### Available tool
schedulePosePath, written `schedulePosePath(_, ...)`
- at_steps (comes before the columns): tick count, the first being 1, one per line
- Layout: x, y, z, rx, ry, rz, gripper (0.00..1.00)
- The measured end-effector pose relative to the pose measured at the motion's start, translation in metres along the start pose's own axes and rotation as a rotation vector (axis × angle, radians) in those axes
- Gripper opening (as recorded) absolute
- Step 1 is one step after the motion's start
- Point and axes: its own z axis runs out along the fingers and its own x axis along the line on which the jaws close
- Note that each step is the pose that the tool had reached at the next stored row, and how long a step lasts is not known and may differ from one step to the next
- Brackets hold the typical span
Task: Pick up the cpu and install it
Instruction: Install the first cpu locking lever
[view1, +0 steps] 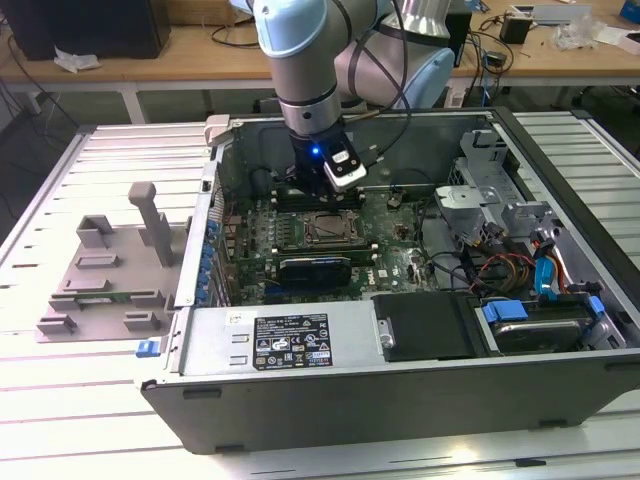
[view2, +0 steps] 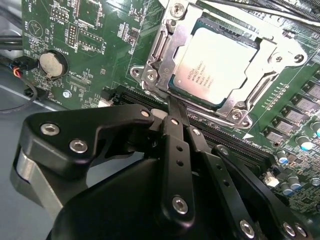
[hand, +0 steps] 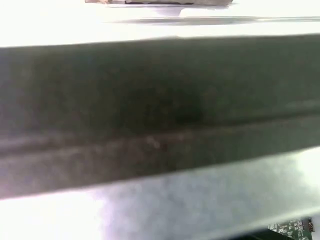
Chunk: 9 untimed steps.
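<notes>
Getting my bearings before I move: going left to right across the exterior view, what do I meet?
Grey plastic tray → blue clip at the case corner → cpu in its socket, below the arm → blue cables.

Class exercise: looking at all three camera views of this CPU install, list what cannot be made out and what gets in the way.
- The end effector tips, second wrist view: its own black linkage covers them.
- The cpu near edge, second wrist view: hidden behind the socket frame.
- First wrist view: a blurred dark band that cannot be identified.
</notes>
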Motion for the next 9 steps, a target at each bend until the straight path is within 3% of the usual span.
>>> schedulePosePath(4,-0.0019,0.0013,-0.0101,0.0009,-0.0002,0.0,0.11)
schedulePosePath(7,-0.0031,0.0021,-0.0169,0.0104,-0.0004,-0.002,0.11)
schedulePosePath(9,-0.0041,0.0023,-0.0203,0.0484,0.017,0.0,0.11)
